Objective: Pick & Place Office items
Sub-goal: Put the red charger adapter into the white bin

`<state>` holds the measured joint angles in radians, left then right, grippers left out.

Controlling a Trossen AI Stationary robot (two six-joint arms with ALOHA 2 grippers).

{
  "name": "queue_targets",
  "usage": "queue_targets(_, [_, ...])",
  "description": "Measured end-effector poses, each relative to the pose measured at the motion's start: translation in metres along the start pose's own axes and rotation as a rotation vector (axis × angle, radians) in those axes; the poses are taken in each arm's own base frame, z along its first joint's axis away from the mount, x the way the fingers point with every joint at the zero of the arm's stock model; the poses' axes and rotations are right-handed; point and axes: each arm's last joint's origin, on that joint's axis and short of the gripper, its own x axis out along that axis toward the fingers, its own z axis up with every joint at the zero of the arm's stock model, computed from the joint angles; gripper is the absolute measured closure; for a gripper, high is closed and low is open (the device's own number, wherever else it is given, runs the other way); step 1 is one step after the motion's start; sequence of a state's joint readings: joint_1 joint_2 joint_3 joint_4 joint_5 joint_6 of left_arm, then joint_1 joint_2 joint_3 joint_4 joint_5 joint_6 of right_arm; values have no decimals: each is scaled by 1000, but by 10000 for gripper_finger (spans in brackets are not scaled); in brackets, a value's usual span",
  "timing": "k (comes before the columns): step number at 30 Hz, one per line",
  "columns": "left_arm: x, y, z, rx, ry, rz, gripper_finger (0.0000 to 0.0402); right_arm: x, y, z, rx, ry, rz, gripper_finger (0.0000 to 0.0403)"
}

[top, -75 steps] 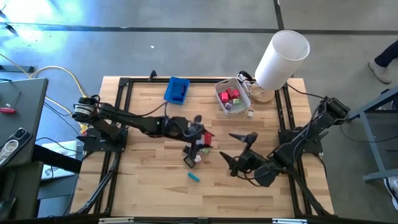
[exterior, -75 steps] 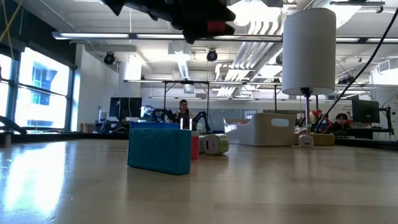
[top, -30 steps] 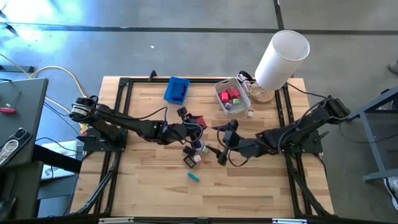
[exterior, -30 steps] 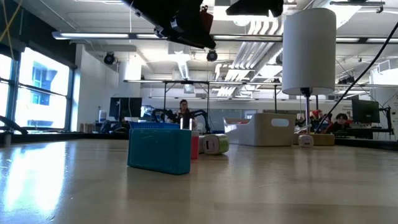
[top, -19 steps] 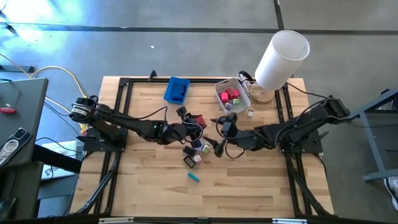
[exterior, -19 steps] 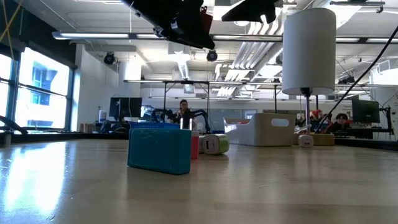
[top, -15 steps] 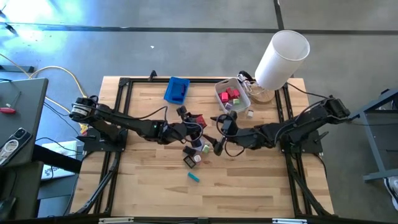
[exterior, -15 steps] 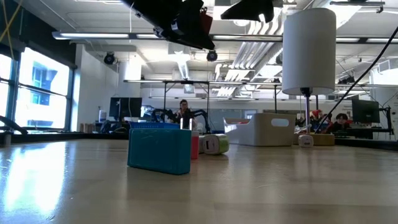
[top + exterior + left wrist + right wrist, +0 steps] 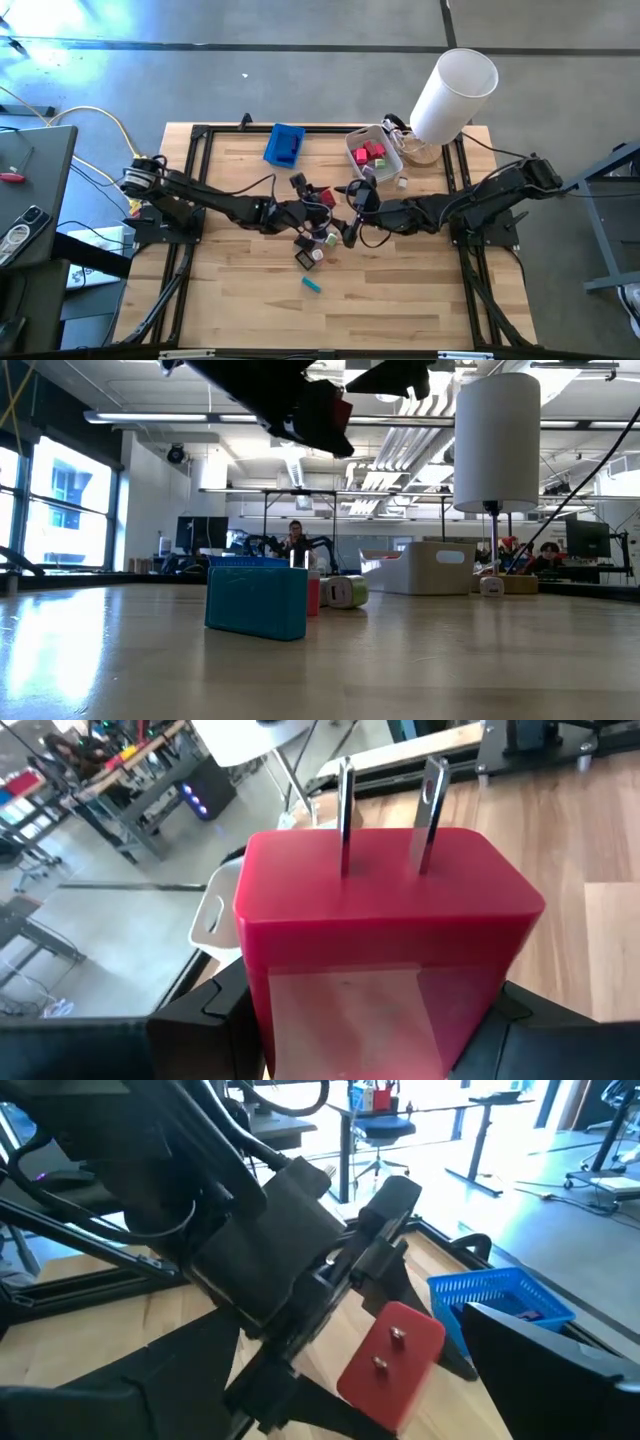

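Note:
A red block with two metal prongs [image 9: 385, 910] hangs above the middle of the table, and my left gripper [image 9: 318, 203] is shut on it. The right wrist view shows this block [image 9: 392, 1360] with the left gripper behind it. My right gripper [image 9: 347, 214] stands open just right of the block, its fingers spread wide, touching nothing. Below them a cluster of small black, white, pink and purple office items [image 9: 315, 245] lies on the wood. A teal piece [image 9: 312, 284] lies nearer the front edge. My left gripper pinches the red block by two opposite sides [image 9: 255, 982] between its two fingers [image 9: 195, 1020], at the end away from the prongs. The fingers come nearly level from the table's left. The block is lifted clear, its prongs [image 9: 432, 810] pointing away from the gripper.
A blue tray [image 9: 285, 144] stands at the far edge, left of centre. A translucent bin [image 9: 373, 155] with red, pink and purple pieces stands at the far right, beside a tall white cylinder [image 9: 455, 92]. Bare wood lies toward the near edge.
My right gripper has swung toward the table's left and far side, closing in on the red block, and stays open. My left gripper has sunk slightly, still holding the block.

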<state>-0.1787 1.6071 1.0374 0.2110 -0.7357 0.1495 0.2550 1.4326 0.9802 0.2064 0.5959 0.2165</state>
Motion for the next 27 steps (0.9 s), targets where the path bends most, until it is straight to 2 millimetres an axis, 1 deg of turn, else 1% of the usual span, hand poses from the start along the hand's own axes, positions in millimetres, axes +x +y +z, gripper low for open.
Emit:
queue_targets(6, [0,0,2,11,-13,37,203,-2,2,-1,-5,8,4,32])
queue_targets(12, [-1,0,3,13,-22,50,203,-1,0,-3,32,25,-11,32])
queue_targets(15, [-1,0,6,2,-41,53,203,-1,-1,-4,26,30,-31,32])
queue_targets(20, [-4,-2,7,16,-54,47,203,6,0,-14,-2,46,-94,37])
queue_targets(27, [-4,-3,6,23,-40,53,203,7,0,-15,-13,43,-136,44])
